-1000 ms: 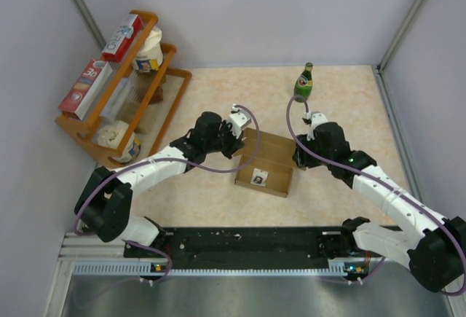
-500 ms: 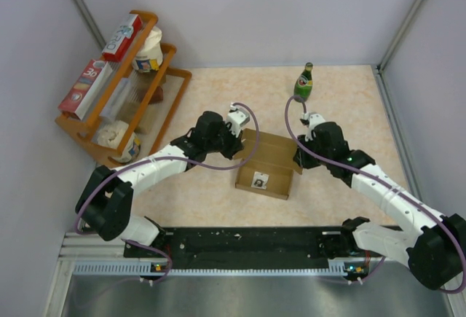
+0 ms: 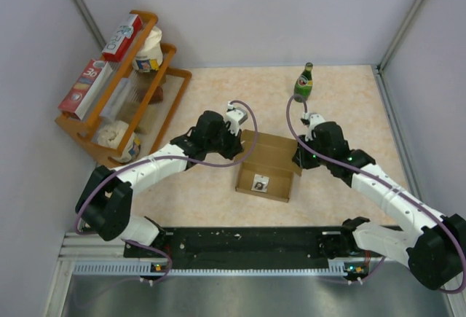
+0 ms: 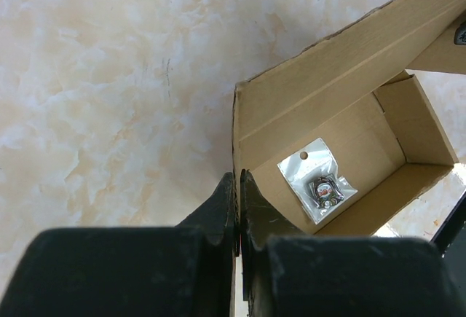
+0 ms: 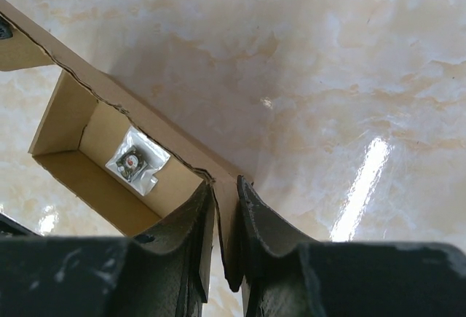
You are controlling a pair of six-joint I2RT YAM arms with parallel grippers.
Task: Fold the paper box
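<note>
The brown paper box (image 3: 268,162) stands open in the middle of the table, its walls raised. A small clear packet with a picture (image 3: 258,181) lies inside it; it also shows in the left wrist view (image 4: 318,180) and the right wrist view (image 5: 135,162). My left gripper (image 3: 234,144) is shut on the left edge of the box's lid, as the left wrist view (image 4: 237,186) shows. My right gripper (image 3: 301,158) is shut on the right edge of the box's lid, as the right wrist view (image 5: 224,197) shows. The box's wall (image 4: 320,76) runs along its far side.
A green bottle (image 3: 303,83) stands at the back, just behind my right arm. A wooden rack (image 3: 83,132) with red-and-white cartons, jars and tubs stands at the back left. Grey walls enclose the table on three sides.
The left gripper keeps its hold on the box's lid, and the right gripper has shut on it. The box has shifted slightly, with the packet inside it now a little lower.
</note>
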